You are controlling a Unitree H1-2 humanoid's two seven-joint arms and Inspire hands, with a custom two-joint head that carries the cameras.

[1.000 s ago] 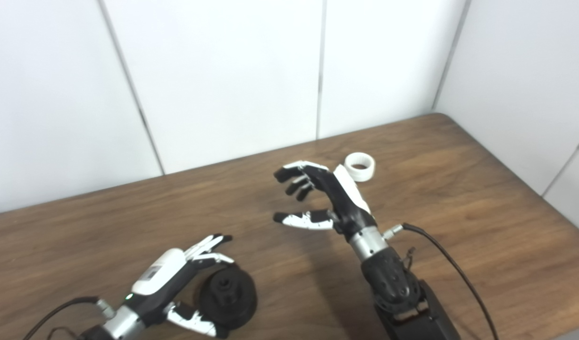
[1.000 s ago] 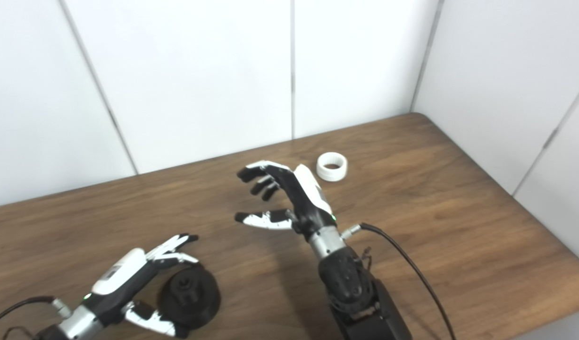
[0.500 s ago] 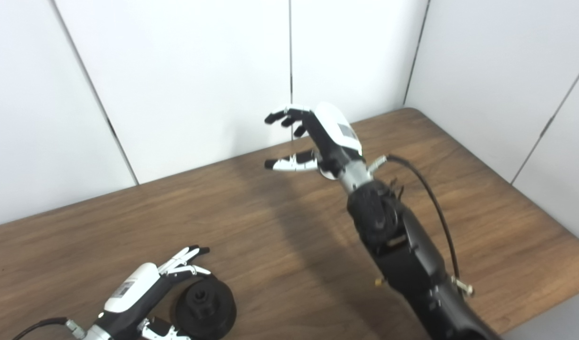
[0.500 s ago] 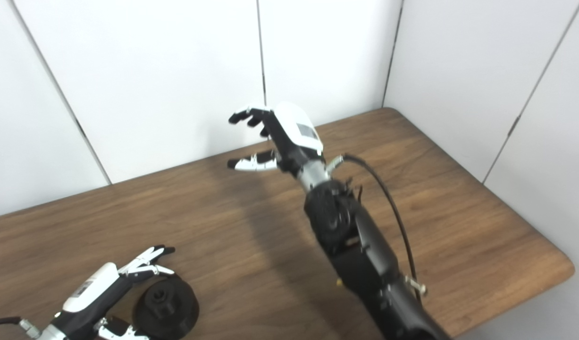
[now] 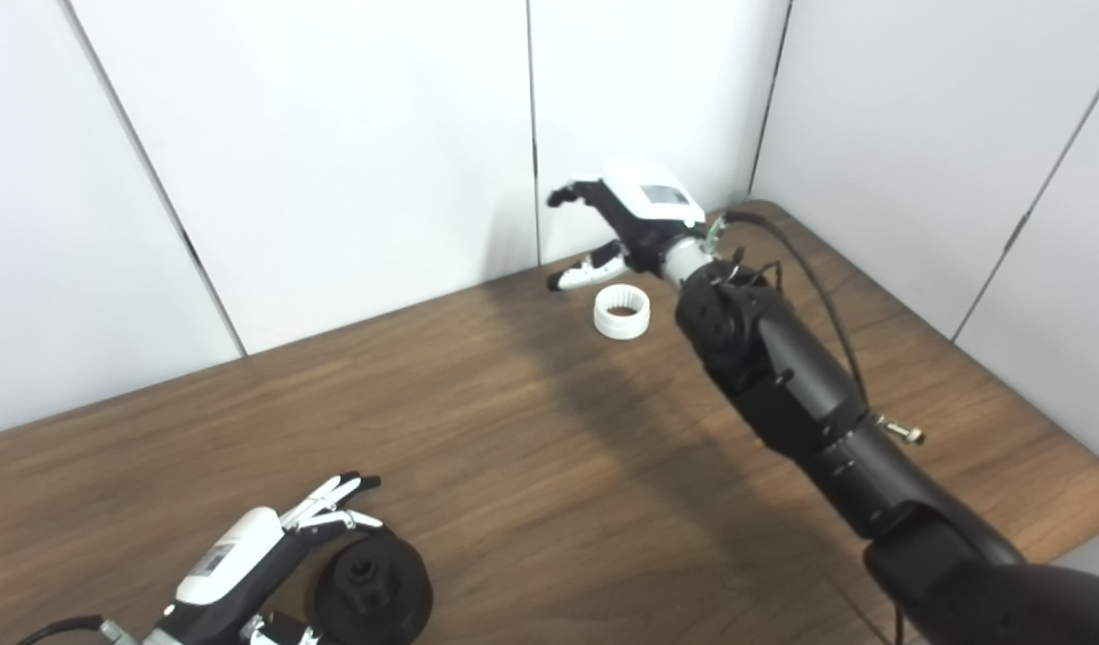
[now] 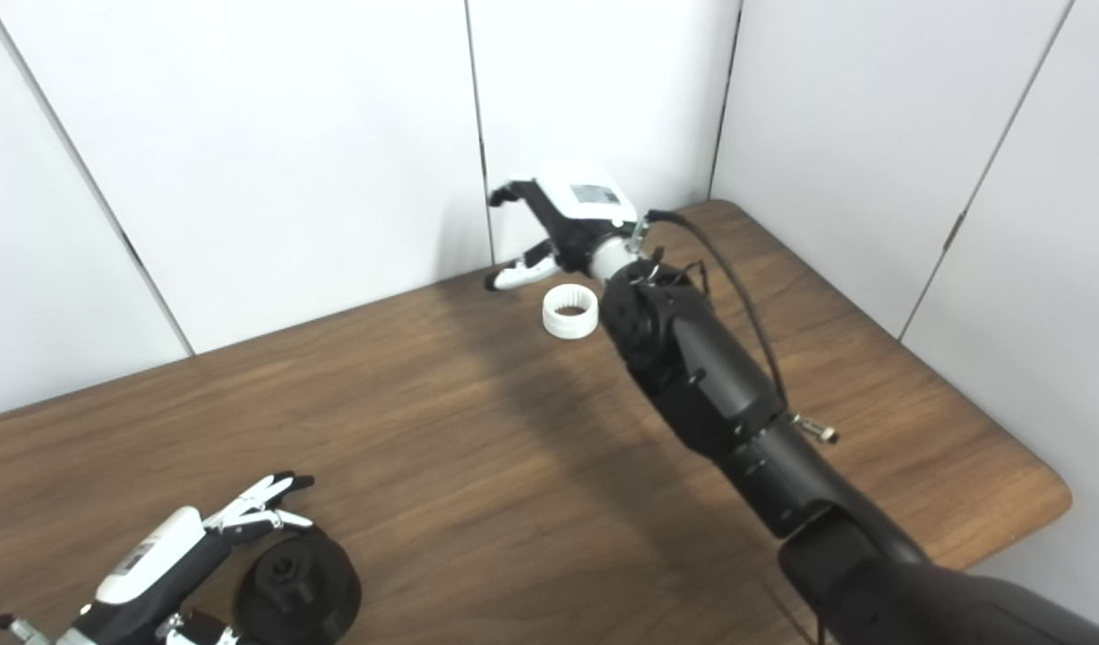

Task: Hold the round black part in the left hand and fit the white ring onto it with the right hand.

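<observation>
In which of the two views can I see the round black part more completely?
The left eye view. There the round black part shows almost whole beside the left hand, only its lower rim cut off. In the right eye view the picture's bottom edge cuts off more of it.

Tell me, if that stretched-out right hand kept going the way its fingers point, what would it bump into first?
Probably the white wall panel behind the table. The right hand is open, fingers aimed left and away, apparently raised above the white ring and past it, so it would likely miss the ring. Depth is hard to judge.
</observation>
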